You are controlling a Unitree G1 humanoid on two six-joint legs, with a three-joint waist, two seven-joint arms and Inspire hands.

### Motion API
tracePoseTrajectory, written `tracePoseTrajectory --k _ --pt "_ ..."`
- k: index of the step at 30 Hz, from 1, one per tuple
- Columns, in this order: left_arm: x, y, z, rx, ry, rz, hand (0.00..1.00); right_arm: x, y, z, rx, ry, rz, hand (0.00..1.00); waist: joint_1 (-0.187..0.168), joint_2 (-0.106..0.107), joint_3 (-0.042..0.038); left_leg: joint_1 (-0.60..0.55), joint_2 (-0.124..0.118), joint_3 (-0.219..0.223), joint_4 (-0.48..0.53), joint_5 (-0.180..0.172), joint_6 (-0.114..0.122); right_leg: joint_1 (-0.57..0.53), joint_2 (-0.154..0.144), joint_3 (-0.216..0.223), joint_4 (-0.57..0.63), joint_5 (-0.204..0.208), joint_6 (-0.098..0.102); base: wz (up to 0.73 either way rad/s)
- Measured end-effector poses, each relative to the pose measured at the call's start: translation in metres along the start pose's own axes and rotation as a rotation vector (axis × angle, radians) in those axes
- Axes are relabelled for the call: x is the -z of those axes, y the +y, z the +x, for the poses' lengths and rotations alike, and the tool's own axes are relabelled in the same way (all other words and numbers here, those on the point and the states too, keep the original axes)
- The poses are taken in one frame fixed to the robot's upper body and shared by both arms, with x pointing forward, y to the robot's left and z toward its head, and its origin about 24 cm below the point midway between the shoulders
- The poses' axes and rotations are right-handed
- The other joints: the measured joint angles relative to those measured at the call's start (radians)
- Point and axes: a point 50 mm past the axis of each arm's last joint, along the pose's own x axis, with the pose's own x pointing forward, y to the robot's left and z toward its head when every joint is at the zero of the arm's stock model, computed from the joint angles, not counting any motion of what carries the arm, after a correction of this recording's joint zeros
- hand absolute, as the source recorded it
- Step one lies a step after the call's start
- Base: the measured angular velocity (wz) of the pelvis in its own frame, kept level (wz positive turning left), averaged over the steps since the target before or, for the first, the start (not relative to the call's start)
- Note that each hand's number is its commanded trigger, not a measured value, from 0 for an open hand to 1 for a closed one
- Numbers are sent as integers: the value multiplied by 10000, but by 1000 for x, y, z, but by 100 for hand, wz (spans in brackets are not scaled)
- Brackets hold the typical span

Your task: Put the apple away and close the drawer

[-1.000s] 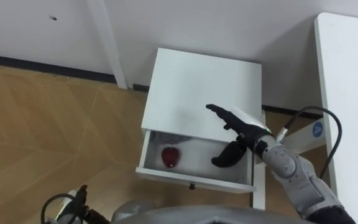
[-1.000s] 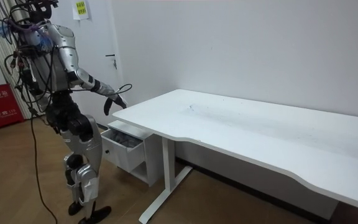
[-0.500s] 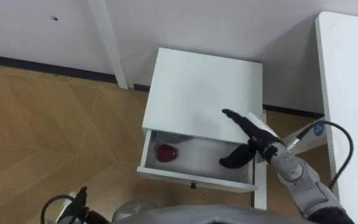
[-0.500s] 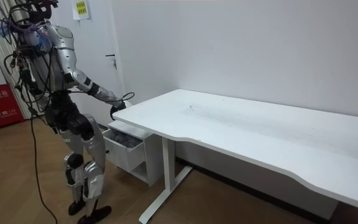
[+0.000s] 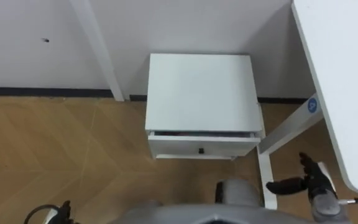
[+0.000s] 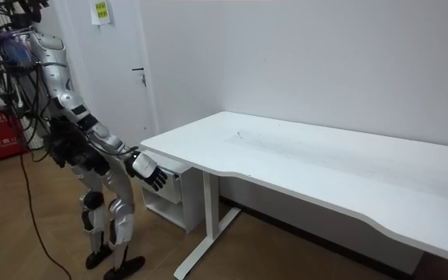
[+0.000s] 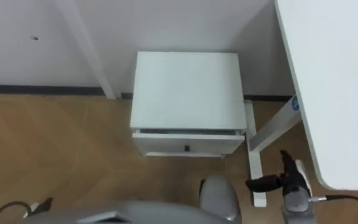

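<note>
The white bedside cabinet [image 5: 199,90] stands against the wall, ahead of me. Its drawer [image 5: 201,147] is pushed in almost flush, with a thin dark slit left under the top and a small knob at mid-front. The drawer's inside is hidden, so the apple cannot be seen. My right hand [image 5: 303,182] hangs low to the right of the cabinet, beside the desk leg, fingers relaxed and holding nothing. In the room view that hand [image 6: 150,171] is in front of the cabinet [image 6: 166,201]. A dark bit of my left hand [image 5: 61,210] peeks in at the bottom left edge.
A large white desk [image 5: 344,74] runs along the right, its leg and foot [image 5: 267,171] close beside the cabinet. A white door-frame post [image 5: 98,53] meets the wall left of the cabinet. Wooden floor [image 5: 61,149] spreads to the left and front.
The drawer, open with the red apple in it, is now pushed nearly shut. My right hand has dropped from over the drawer to low at the right. The view has shifted.
</note>
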Motion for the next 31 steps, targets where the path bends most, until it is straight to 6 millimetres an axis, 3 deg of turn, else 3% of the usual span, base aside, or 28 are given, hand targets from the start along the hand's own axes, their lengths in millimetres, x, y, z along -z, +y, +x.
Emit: tracePoseTrajectory --k 2,4,9,12,15,18,21,31 --pt "-6 0 0 -48 -214 -70 0 3 3 0 -108 177 -33 0 184 -155 -20 -19 10 118 -246 210 -39 588 159 -15 -1488 -3 -16 -21" --pt "-10 -2 1 -126 -309 -143 0 4 6 1 -310 403 -46 0 248 -412 -98 42 85 179 -467 339 -182 994 255 -208 -2417 61 -119 -9" --pt "-16 -2 2 -270 -462 -246 0 3 6 2 -344 412 5 0 261 -574 -55 184 407 84 -559 361 -486 1459 595 -512 -3046 313 -420 4" --pt "-17 -4 2 -187 -412 -401 0 12 9 1 -422 875 339 0 148 -515 -48 275 459 -153 -579 346 -600 1779 707 -705 -3353 361 -495 16" --pt "-16 -5 2 -157 -358 -395 0 16 13 -1 -552 1121 411 0 148 -366 -12 391 477 -173 -766 396 -673 1861 729 -783 -3359 358 -504 3" --pt "-12 -6 1 -136 -252 -396 0 16 19 -2 -878 1135 523 0 57 -267 -39 599 467 -159 -1044 478 -711 1889 723 -792 -3361 354 -509 -3" --pt "-8 -9 0 -74 -98 -441 0 24 24 -4 -1071 1520 677 0 28 -205 -14 882 464 -126 -1262 502 -725 2060 727 -793 -3394 347 -513 -4" --pt "-8 -13 -1 30 74 -568 0 39 30 -10 -1306 2185 1385 0 -202 -264 -51 1073 403 -148 -1489 502 -722 2245 714 -777 -3515 338 -505 0"
